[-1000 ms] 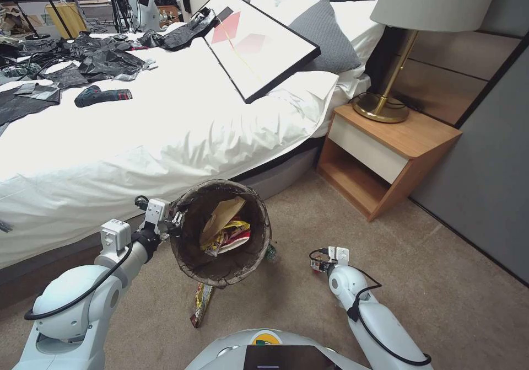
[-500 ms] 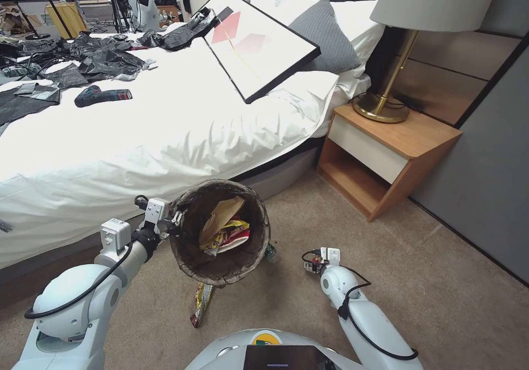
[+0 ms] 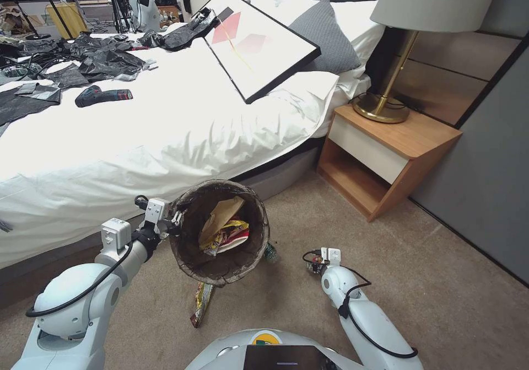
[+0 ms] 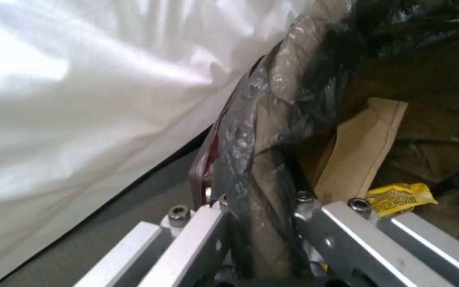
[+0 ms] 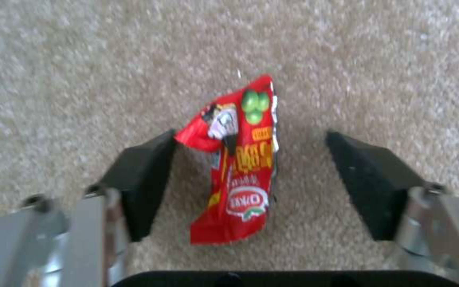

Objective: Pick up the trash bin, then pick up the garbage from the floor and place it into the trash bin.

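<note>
L gripper (image 4: pixel 261 223) clamps trash bin (image 3: pixel 220 232) rim; R gripper (image 5: pixel 251 179) fingers spread round red wrapper (image 5: pixel 237 167).

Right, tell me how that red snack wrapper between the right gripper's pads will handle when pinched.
The red snack wrapper lies creased and flat on the floor, so it is probably light and floppy and would crumple rather than resist. Its glossy film may slip on the pads. The right gripper stands open around it, so a centred pinch looks feasible.

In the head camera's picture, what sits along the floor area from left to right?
Left gripper on the bin's rim → trash bin → right gripper → bedside table.
</note>
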Available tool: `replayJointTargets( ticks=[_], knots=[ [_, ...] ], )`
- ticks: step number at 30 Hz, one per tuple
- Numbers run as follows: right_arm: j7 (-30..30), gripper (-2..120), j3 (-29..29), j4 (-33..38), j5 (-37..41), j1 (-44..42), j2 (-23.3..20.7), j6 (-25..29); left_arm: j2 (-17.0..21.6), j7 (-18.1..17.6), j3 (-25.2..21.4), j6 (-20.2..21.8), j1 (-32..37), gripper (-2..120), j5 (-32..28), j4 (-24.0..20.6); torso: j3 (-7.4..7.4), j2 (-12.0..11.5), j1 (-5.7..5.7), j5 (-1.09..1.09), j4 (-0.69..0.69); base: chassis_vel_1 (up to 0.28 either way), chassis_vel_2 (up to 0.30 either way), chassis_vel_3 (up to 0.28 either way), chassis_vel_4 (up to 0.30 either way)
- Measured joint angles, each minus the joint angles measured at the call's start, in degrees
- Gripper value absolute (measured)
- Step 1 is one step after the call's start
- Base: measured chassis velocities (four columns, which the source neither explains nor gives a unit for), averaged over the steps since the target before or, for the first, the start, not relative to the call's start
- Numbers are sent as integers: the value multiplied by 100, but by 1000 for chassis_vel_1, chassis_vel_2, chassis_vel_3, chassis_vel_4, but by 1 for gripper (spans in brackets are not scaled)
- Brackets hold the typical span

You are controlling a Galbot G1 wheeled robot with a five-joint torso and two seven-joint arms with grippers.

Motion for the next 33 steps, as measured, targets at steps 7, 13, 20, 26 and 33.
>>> replayJointTargets(
  ticks=[7,13,20,26,33],
  knots=[
    [-29,37,4,-62,-74,-5,27,21,13,-3,3,0,-5,0,-17,-2,0,0,0,1,1,0,0,0,0],
    [-33,17,9,-72,-117,-29,29,28,11,-3,-4,0,-8,0,-22,-2,1,0,0,-1,0,0,0,0,0],
    [-29,0,25,-69,-119,-32,12,20,0,-3,-3,0,-22,0,-21,15,1,0,0,1,-2,0,0,0,0],
    [-22,0,51,-41,-113,-47,0,16,-2,-1,-11,0,-21,0,-18,41,2,0,0,1,-1,0,0,0,0],
    [26,0,258,677,-6,-350,-169,-60,1,6,-19,0,-24,0,-18,38,2,-1,0,0,-4,0,0,0,0]
  ],
)
